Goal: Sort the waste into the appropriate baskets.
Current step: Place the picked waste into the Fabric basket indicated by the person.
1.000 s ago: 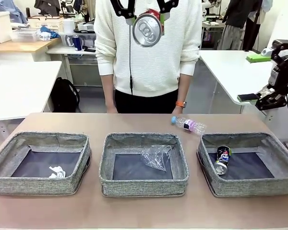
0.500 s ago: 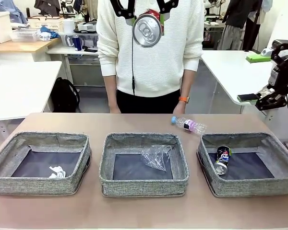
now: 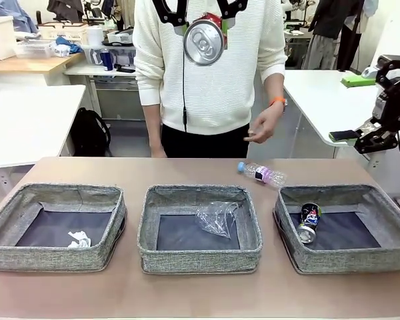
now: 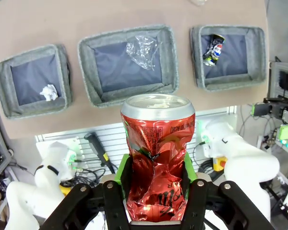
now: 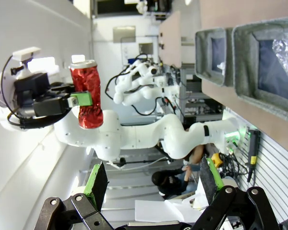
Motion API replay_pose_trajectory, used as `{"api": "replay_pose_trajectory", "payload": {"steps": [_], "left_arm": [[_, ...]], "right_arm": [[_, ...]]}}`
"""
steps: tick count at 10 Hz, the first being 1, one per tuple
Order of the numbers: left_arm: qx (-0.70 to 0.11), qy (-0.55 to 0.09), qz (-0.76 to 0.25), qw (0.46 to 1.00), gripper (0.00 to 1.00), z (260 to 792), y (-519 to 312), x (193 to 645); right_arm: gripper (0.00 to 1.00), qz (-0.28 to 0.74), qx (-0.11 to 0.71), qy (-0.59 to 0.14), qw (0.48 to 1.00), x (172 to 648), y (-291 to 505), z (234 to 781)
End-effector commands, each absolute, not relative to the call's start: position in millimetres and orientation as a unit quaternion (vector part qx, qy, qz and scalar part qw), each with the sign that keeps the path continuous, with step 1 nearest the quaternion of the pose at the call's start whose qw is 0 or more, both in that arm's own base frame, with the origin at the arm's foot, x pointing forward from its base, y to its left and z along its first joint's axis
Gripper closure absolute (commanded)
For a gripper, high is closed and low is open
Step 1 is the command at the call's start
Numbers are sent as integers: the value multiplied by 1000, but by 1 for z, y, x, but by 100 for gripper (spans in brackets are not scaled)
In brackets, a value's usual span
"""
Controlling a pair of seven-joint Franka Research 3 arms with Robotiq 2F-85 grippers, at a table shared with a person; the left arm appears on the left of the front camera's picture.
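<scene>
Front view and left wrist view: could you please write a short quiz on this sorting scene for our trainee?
1. True or false: the left pincer is shut on the crumpled red drink can.
2. How many of the three grey woven fabric baskets already hold a piece of waste? A one, B two, C three.
3. Fill in: the small clear blue-capped bottle lies on the ___, outside every basket.
Key: 1 true; 2 C; 3 table.
</scene>
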State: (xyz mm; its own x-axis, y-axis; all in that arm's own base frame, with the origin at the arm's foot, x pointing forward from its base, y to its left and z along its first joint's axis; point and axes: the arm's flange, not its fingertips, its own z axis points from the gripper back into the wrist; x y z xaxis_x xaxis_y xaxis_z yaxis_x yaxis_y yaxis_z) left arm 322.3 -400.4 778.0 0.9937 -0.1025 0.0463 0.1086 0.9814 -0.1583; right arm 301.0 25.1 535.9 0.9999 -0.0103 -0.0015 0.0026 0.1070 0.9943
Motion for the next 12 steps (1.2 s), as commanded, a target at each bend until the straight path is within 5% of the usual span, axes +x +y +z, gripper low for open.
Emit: {"api": "replay_pose_trajectory", "payload": {"steps": [1, 12], "left_arm": [[-81, -24, -50, 995, 52, 780, -399, 321], [-81, -24, -50, 995, 52, 780, -399, 321]], "right_arm": [[0, 1, 677, -8, 736, 301, 25, 538], [0, 1, 677, -8, 736, 301, 25, 538]]}}
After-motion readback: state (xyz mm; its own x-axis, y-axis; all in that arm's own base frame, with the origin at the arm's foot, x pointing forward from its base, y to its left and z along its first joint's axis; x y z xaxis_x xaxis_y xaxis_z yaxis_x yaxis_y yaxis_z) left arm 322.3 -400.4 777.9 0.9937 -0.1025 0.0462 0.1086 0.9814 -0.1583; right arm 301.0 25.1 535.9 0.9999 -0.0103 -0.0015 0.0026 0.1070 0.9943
